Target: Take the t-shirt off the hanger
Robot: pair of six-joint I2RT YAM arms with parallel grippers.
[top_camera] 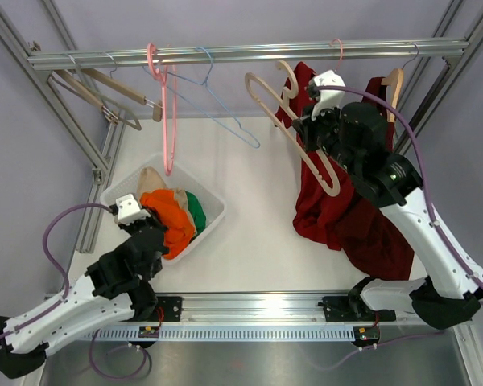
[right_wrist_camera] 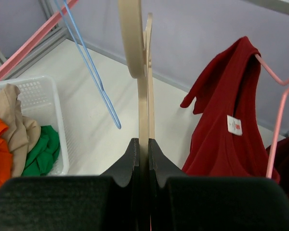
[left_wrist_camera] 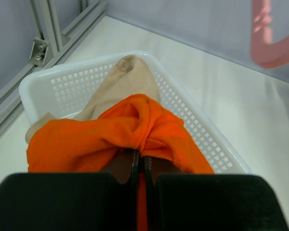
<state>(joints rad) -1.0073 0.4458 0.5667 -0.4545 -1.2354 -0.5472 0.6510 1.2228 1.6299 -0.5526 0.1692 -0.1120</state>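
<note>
Currently the red t-shirt (top_camera: 346, 217) hangs at the back right from a thin pink hanger (right_wrist_camera: 275, 115) hooked on the rail (top_camera: 225, 55), its lower part slumped on the table (top_camera: 258, 241). Just beside it the right gripper (right_wrist_camera: 143, 143) pinches a bare beige hanger (right_wrist_camera: 143, 106), jaws pressed onto the flat wood. Left gripper (left_wrist_camera: 139, 156) is down at the basket (left_wrist_camera: 62, 82), jaws pressed together against orange cloth (left_wrist_camera: 111, 130); can't tell if a fold is caught.

Risks, as I judge them:
- The thin pinch lets the beige hanger pivot or slip.
- Its long arm snags the t-shirt when swung.
- A hard tug drags the pink hanger off the rail, shirt and all.
</note>
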